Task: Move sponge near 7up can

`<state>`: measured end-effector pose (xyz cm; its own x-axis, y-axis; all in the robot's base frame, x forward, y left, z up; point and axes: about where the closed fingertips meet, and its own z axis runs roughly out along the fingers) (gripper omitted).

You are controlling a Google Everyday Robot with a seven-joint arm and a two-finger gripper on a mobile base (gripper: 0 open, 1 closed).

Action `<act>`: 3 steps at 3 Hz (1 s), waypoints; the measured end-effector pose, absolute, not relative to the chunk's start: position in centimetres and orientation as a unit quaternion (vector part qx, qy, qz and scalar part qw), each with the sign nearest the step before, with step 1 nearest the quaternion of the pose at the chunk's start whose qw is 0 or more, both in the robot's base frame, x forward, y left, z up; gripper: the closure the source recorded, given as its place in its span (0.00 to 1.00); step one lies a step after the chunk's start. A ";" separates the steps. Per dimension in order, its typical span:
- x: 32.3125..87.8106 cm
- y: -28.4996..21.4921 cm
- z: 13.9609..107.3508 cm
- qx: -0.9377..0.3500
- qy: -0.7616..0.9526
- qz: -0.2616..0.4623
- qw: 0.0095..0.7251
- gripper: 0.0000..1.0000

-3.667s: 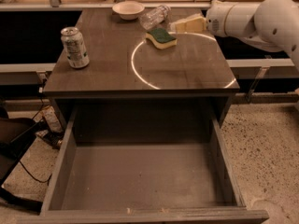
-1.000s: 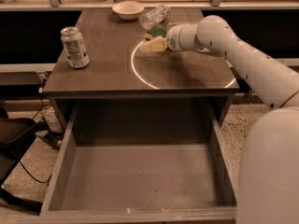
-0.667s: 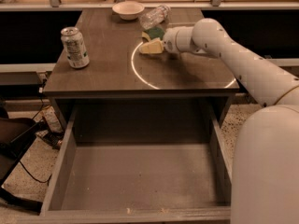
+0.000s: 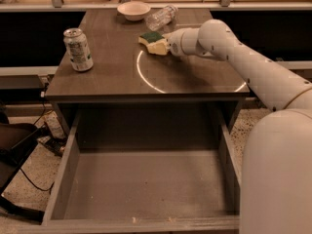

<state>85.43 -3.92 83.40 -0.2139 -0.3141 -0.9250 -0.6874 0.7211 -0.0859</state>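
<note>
Dark table (image 4: 112, 77) with 7up can (image 4: 78, 49), bowl (image 4: 133, 10), bottle (image 4: 161, 17), sponge (image 4: 152, 41) at the gripper (image 4: 168, 45)

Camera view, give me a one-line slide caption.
Gripper at the sponge on the table, 7up can upright well apart, drawer open below.

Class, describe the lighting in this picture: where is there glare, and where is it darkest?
Camera view: dim, warm light; a bright ring-shaped reflection curves across the tabletop just in front of the gripper at the sponge; the 7up can catches light; darkest beside the table, under the back counter.
</note>
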 end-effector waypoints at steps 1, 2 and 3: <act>85.4 -3.8 83.3 -0.330 0.759 0.176 0.533 0.99; 85.4 -3.6 83.2 -0.331 0.759 0.176 0.532 1.00; 85.4 -3.7 83.4 -0.331 0.759 0.177 0.533 1.00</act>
<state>85.43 -3.67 83.43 -0.2132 -0.3147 -0.9249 -0.6908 0.7181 -0.0850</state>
